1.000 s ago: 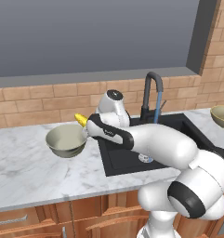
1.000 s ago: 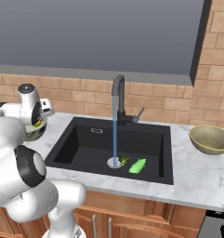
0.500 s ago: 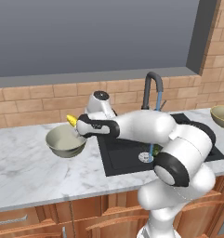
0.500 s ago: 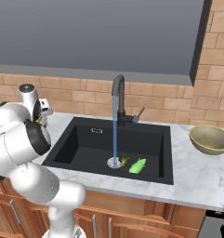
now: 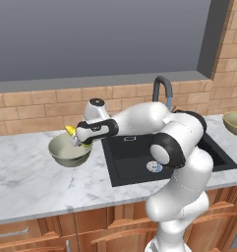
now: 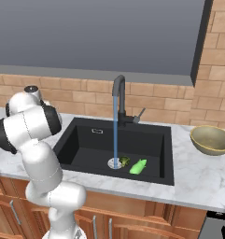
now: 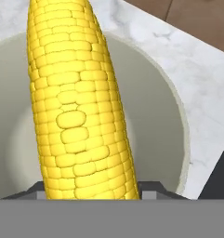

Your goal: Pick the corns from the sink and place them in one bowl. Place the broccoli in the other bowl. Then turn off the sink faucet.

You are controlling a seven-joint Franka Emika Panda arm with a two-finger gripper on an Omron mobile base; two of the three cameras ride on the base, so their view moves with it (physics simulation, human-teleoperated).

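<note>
Corn, the yellow cob, is clamped in the gripper and hangs directly over the pale bowl on the counter left of the sink, its long axis running out past the fingers and across the bowl's hollow. A second ago the cob was short of the bowl, toward the sink; it has since swung over it. Letting go looks like the next move. The green husk piece and broccoli lie by the drain.

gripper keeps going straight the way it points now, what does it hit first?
Probably the cream inside of the pale grey-beige bowl. The gripper, shut on the yellow corn cob, points down into it, so the cob's tip would likely touch first; depth is unclear.
</note>
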